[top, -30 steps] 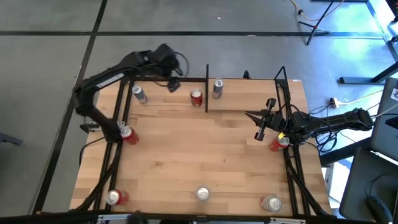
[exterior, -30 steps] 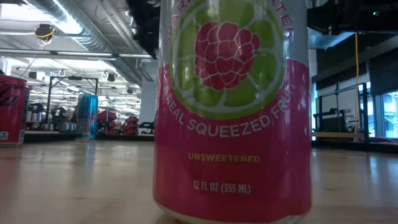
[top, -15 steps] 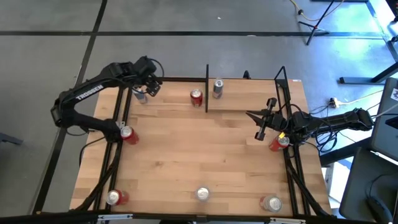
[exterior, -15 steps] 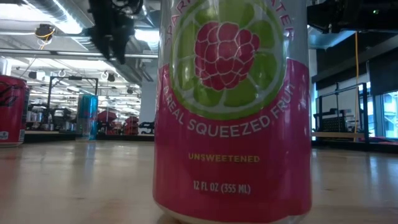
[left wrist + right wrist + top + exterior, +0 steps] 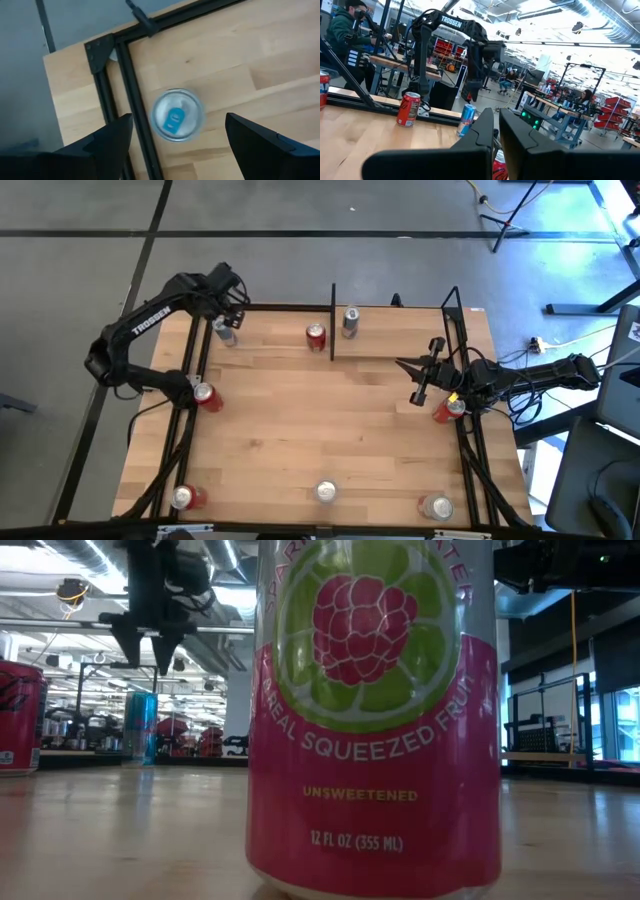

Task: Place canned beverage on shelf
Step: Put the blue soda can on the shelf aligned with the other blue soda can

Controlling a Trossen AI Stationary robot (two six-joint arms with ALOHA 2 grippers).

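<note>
Left pincer (image 5: 232,308): hanging over the far left corner of the worktop (image 5: 330,430), directly above a silver can with a blue tab (image 5: 177,114); its fingers (image 5: 112,140) are standing wide apart on either side of that can and are gripping nothing
Silver can: standing upright just inside the black frame bar (image 5: 132,100) at the worktop's far left corner, in the left bay of the shelf (image 5: 270,345)
Shelf: lying along the far edge of the worktop, with a black upright divider (image 5: 332,320) splitting it into two bays
Red can (image 5: 316,336): standing in the left bay, just beside the divider
Second silver can (image 5: 350,321): standing on the other side of the divider, close to it
Right pincer (image 5: 418,380): hovering near the right edge of the worktop, its fingers (image 5: 485,125) pressed nearly together and holding nothing
Other cans: a red one (image 5: 206,395) sitting at the left edge, three spaced along the near edge, one partly hidden under the right arm
Pink raspberry can (image 5: 375,710): filling the low view, standing upright close to that camera
</note>
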